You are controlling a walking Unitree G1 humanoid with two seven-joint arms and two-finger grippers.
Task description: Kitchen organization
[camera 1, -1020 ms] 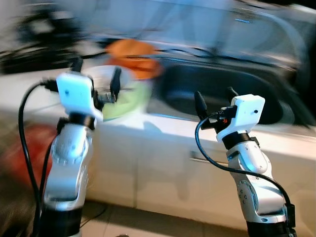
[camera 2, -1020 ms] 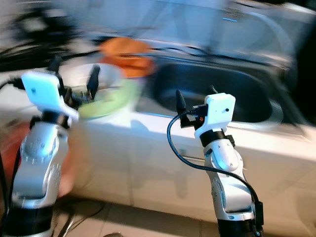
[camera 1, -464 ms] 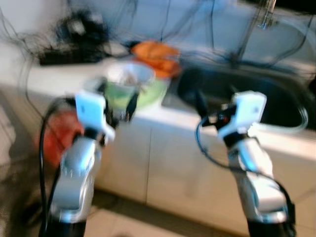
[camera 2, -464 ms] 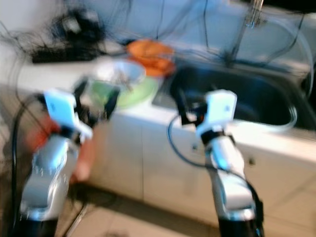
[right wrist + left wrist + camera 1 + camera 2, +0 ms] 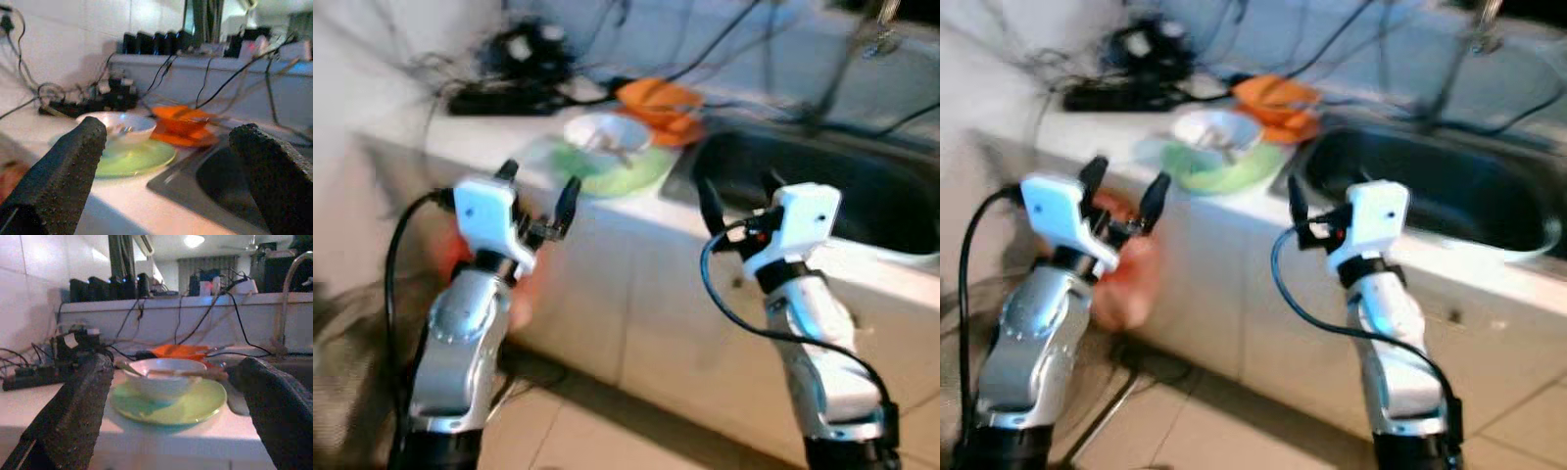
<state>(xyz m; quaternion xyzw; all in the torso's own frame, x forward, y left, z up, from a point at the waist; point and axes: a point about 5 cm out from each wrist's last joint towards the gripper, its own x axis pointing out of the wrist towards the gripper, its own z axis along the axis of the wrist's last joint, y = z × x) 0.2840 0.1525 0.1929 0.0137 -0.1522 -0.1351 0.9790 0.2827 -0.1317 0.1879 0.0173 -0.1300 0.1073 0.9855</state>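
Both arms are raised before the table, fingers spread wide and empty: left gripper, right gripper. A white bowl sits on a green plate, left of the sink, orange dishes beyond.

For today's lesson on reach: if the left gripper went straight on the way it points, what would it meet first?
Probably the white bowl on the green plate; it sits centred between the open left gripper's fingers. Depth is unclear.
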